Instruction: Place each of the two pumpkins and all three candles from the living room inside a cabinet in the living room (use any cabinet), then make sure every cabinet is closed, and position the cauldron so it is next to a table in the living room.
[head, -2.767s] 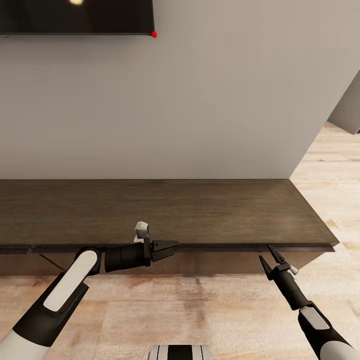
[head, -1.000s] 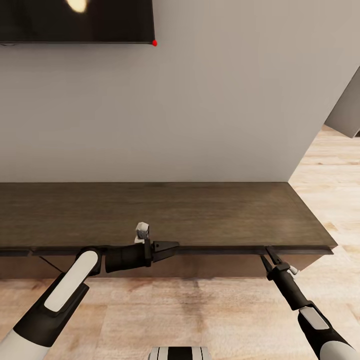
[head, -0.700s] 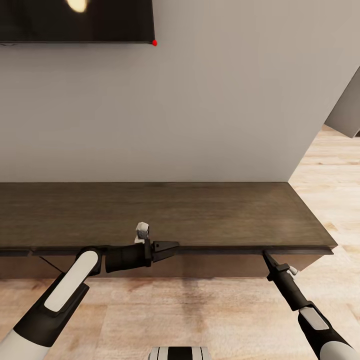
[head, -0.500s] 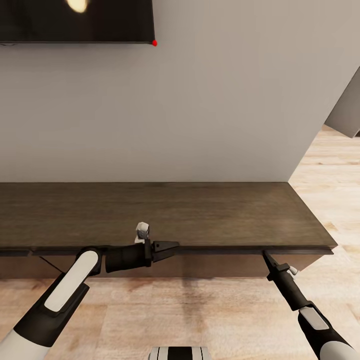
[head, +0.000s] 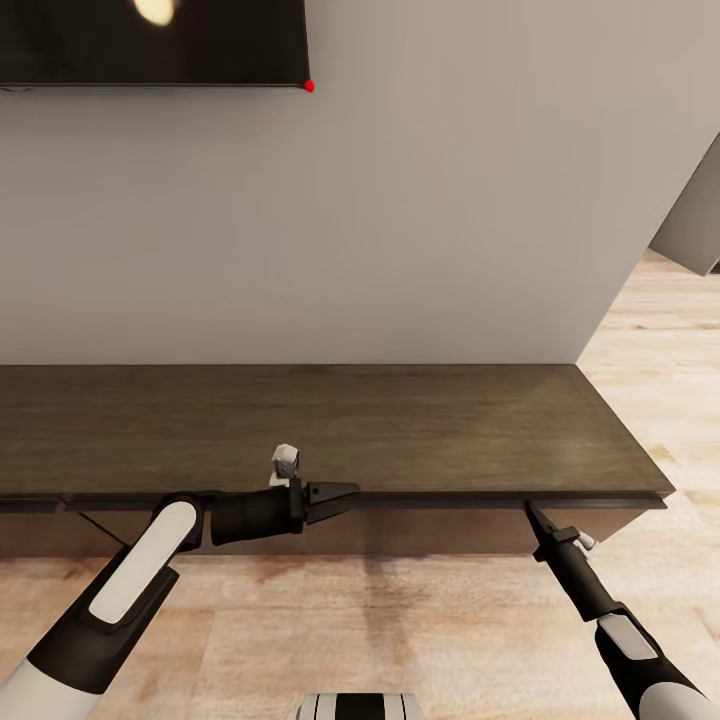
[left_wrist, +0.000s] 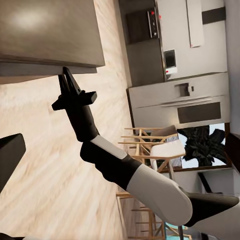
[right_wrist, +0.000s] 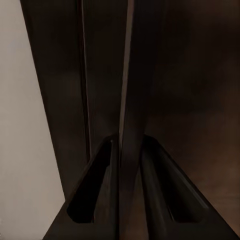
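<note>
The long dark-brown cabinet (head: 400, 430) stands against the wall in front of me, its drawer fronts (head: 450, 527) in shadow under the top. My right gripper (head: 530, 511) reaches up to the front lip near the unit's right end. In the right wrist view its fingers (right_wrist: 107, 165) are pinched on a thin brown drawer-front edge (right_wrist: 135, 75). The left wrist view shows that same gripper (left_wrist: 66, 78) touching the cabinet's underside edge (left_wrist: 50, 64). My left gripper (head: 345, 493) lies level along the front edge, pointing right, open and empty. Pumpkins, candles, cauldron and table are out of view.
A dark TV (head: 150, 40) hangs on the grey wall above. Pale wood floor (head: 400, 630) lies between me and the unit and runs past its right end (head: 670, 330). The left wrist view takes in a kitchen wall with appliances (left_wrist: 185, 100) and wooden chairs (left_wrist: 150, 145).
The right gripper, open and just below the lip 2.8 s ago, rose to the cabinet's front edge and closed on it. The left arm stayed put. The camera tilted slightly.
</note>
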